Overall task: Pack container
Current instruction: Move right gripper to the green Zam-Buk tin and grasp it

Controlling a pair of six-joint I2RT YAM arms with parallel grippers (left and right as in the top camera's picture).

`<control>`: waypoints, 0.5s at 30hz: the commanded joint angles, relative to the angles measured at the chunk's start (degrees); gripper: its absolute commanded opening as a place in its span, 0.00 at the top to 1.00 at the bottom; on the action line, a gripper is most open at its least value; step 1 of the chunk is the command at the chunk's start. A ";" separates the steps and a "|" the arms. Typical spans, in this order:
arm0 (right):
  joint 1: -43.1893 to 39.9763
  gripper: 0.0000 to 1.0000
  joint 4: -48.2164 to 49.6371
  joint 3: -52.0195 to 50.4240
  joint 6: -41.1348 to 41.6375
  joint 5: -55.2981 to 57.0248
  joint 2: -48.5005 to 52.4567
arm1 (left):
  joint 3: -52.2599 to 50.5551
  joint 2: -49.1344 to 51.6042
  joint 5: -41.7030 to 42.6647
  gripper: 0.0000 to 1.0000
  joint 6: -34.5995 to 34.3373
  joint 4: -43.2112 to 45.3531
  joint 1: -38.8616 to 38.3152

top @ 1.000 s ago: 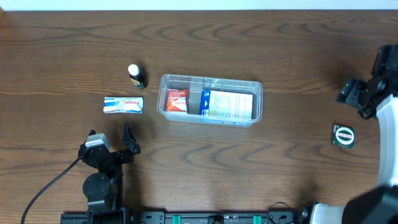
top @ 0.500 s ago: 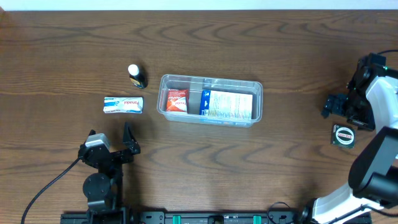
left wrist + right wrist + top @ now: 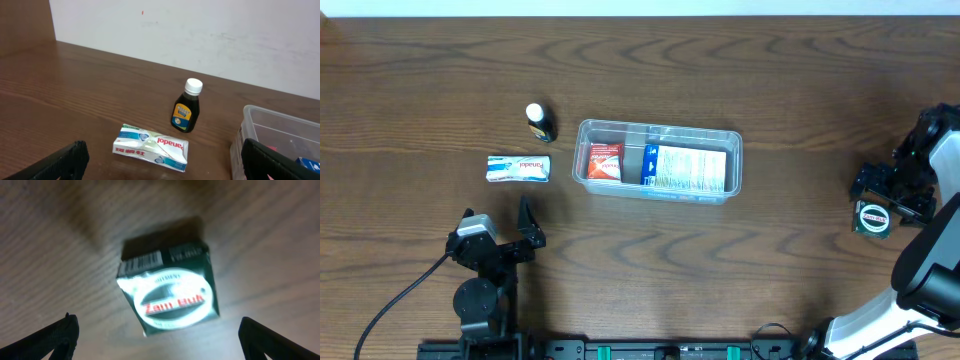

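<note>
The clear plastic container point(image 3: 658, 160) sits mid-table and holds a red packet point(image 3: 604, 161) and a blue-white box point(image 3: 686, 168); its corner shows in the left wrist view point(image 3: 260, 135). A white Panadol packet point(image 3: 518, 168) point(image 3: 151, 146) and a small dark bottle with a white cap point(image 3: 538, 121) point(image 3: 187, 106) lie left of it. My left gripper point(image 3: 498, 232) point(image 3: 160, 172) is open and empty, short of the packet. My right gripper point(image 3: 892, 197) point(image 3: 159, 342) is open just above a dark green Zam-Buk box point(image 3: 872, 218) point(image 3: 170, 295), which lies on the table between the fingers.
The left arm's base and cable point(image 3: 420, 290) stand at the front left edge. The right arm point(image 3: 930, 260) reaches in from the front right corner. A white wall point(image 3: 200, 25) runs behind the table's far edge.
My right gripper has swung down and right from the far right side to just over the green box. The left arm and all objects have stayed still.
</note>
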 commanded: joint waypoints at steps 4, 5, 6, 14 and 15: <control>-0.15 0.01 5.55 -5.90 -4.37 -1.88 0.44 | -1.09 -0.39 -0.72 0.02 0.96 -2.10 0.24; -0.15 0.01 6.32 -6.36 -4.83 -1.88 0.44 | -1.09 -0.39 -0.72 0.02 0.96 -2.10 0.24; -0.15 0.01 7.04 -6.73 -5.40 -1.86 0.44 | -1.09 -0.39 -0.72 0.02 0.96 -2.10 0.24; -0.04 0.01 8.79 -7.17 -8.15 -2.32 0.44 | -1.09 -0.39 -0.70 0.02 0.96 -2.10 0.24; -0.04 0.01 9.14 -7.32 -8.87 -3.19 0.44 | -1.09 -0.39 -0.70 0.02 0.96 -2.10 0.24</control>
